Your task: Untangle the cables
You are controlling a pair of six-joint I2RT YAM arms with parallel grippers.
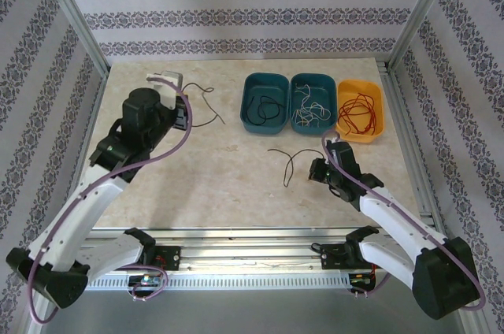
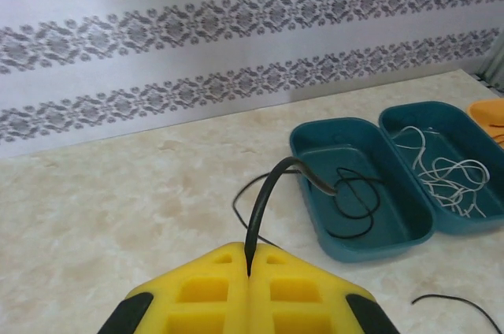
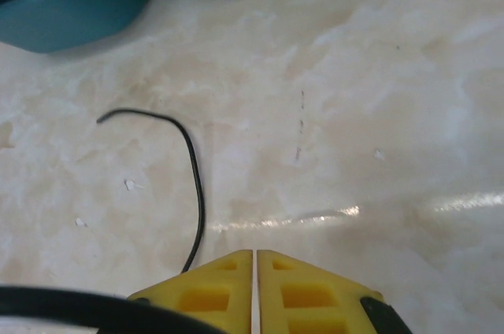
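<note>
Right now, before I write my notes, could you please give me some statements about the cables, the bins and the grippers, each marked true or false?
1. The left gripper is shut on a black cable. True.
2. The white cables lie in the orange bin. False: they lie in the middle teal bin; the orange bin holds the red cables.
3. A loose black cable lies on the table close to the right gripper. True.
4. The right gripper stands wide open. False: its fingers are shut together.
</note>
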